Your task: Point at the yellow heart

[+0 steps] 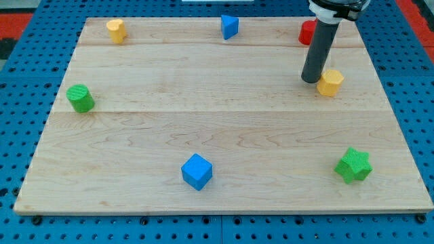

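Observation:
A rounded yellow block (116, 30), heart-like in outline, lies near the board's top left corner. A second yellow block (330, 82), with flat angular sides, lies at the right. My tip (311, 80) rests on the board just left of this angular yellow block, touching it or nearly so. The tip is far to the right of the rounded yellow block. The dark rod rises from the tip toward the view's top and partly covers a red block (306, 32).
A blue wedge-like block (230, 26) sits at top centre. A green block (80, 98) is at the left edge. A blue cube (196, 171) is at bottom centre and a green star (353, 165) at bottom right. The wooden board (203, 102) lies on blue pegboard.

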`<state>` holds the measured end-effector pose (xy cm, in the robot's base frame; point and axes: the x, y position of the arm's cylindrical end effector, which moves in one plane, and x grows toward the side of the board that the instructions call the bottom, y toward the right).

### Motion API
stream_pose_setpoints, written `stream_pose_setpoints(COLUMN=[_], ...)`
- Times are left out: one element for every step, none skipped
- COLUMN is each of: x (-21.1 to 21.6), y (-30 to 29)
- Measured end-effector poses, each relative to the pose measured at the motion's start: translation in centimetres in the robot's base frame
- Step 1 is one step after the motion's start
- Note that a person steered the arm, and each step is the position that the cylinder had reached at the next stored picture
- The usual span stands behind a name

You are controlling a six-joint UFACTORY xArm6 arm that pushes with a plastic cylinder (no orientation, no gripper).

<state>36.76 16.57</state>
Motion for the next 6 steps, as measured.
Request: stream_pose_setpoints(x=[-1.4,-4.3,-6.9,-6.7,-7.4,-12.0], y=[-3.0,-12.1,-21.9,-31.2,-39.9,-41.4])
